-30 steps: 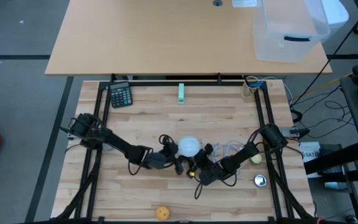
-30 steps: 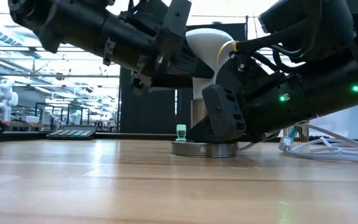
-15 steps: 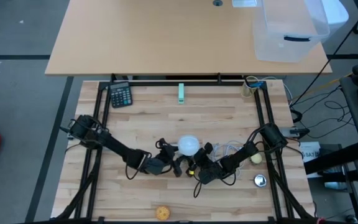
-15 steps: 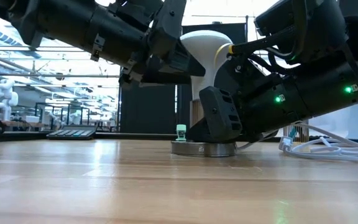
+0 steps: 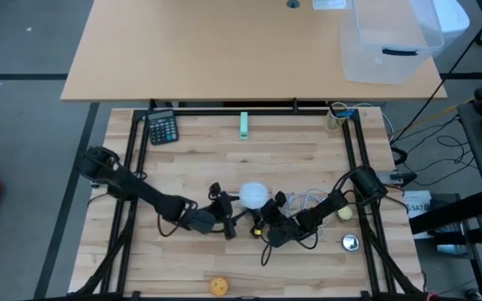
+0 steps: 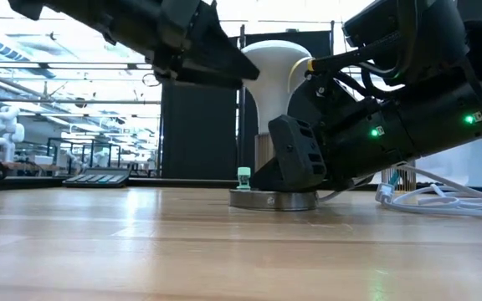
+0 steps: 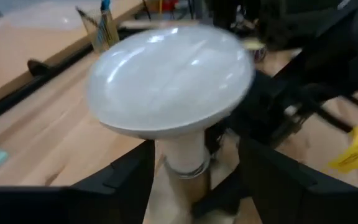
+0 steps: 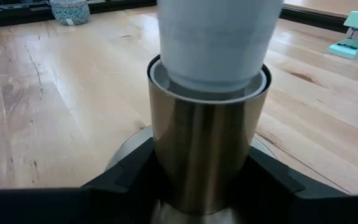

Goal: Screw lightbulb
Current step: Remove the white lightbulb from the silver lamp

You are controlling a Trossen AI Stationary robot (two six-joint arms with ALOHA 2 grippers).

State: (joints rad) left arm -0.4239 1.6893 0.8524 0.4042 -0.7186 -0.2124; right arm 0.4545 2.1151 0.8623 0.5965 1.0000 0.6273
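The white lightbulb (image 5: 253, 196) stands upright with its narrow end down in a brass-coloured socket (image 8: 207, 149) on a round metal base (image 6: 274, 201) at the table's middle. My right gripper (image 5: 262, 224) is shut on the socket, low at the table. My left gripper (image 5: 228, 219) is open just left of and nearer than the bulb. In the left wrist view (image 7: 194, 186) its fingers stand on either side of the bulb's neck (image 7: 182, 149), clear of it, below the globe (image 7: 169, 81). My right gripper pinches the socket's round wall (image 8: 163, 155) between its two fingers, one on each side. The fingers come in about level from the table's right and near side. The socket stands upright on its base on the table, with the bulb's neck (image 8: 213, 43) in its mouth.
A calculator (image 5: 163, 128) and a green stapler (image 5: 244, 124) lie at the far edge. A white cable (image 5: 308, 201), a yellowish ball (image 5: 345, 214) and a small silver disc (image 5: 350, 242) lie to the right. An orange ball (image 5: 217, 286) sits at the near edge.
My left gripper has drawn back from the bulb's globe toward the table's left and near edge and has risen a little. The bulb stays upright in the socket.
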